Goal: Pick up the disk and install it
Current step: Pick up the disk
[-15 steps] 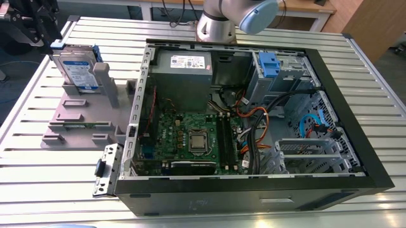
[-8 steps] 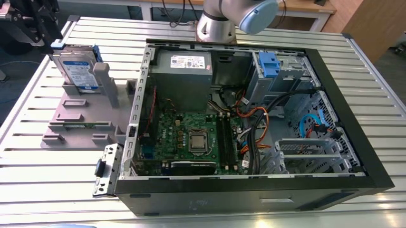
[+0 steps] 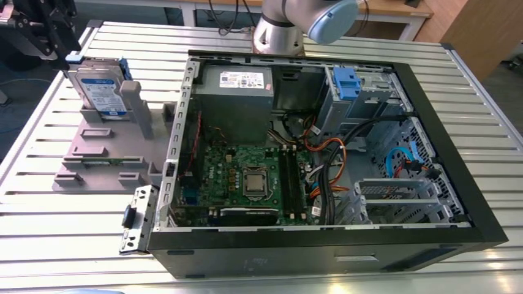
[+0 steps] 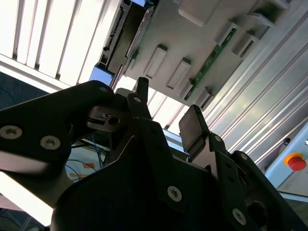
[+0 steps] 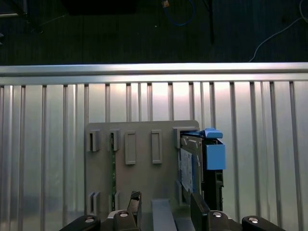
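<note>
Standing on edge in a grey rack [image 3: 102,162], the disk [image 3: 100,90] is pictured at the upper left of the exterior view, beside an opened computer case [image 3: 433,141]. The gripper [image 5: 166,198] is poised near it, partly open and empty. The pick-up approach is judged to be in hand; centring over the disk would be required.

In the exterior view the holder [image 3: 98,153] hides a lower corner of the disk [image 3: 100,86], and the edge cuts off the arm [image 3: 302,24]. The first wrist view's edge cuts off the gripper [image 5: 166,206] behind its fingertips.
</note>
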Robot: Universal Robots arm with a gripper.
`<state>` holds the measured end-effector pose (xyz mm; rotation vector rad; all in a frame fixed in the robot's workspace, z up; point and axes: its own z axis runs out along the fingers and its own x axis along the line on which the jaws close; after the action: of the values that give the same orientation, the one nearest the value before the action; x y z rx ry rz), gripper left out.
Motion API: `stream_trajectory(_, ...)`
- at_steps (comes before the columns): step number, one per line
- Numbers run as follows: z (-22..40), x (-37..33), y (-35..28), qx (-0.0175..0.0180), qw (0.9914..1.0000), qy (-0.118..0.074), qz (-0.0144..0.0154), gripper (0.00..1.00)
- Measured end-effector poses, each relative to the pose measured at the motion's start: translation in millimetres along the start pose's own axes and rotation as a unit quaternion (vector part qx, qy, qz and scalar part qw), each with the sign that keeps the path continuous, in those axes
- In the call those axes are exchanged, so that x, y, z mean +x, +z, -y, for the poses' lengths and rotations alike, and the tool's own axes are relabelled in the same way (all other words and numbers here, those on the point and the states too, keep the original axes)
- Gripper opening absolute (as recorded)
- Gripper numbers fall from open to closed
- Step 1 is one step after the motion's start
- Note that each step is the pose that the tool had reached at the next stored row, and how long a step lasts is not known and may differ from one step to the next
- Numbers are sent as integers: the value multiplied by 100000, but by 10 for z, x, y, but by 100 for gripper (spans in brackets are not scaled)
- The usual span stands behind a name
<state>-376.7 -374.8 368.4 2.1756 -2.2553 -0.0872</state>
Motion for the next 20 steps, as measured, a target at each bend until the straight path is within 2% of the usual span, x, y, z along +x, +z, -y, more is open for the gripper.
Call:
stream_trajectory(10,1,-2,4,6,100000,-9,93,53)
stream_trajectory(20,-2,-61,14,0,100000,-6,90,53)
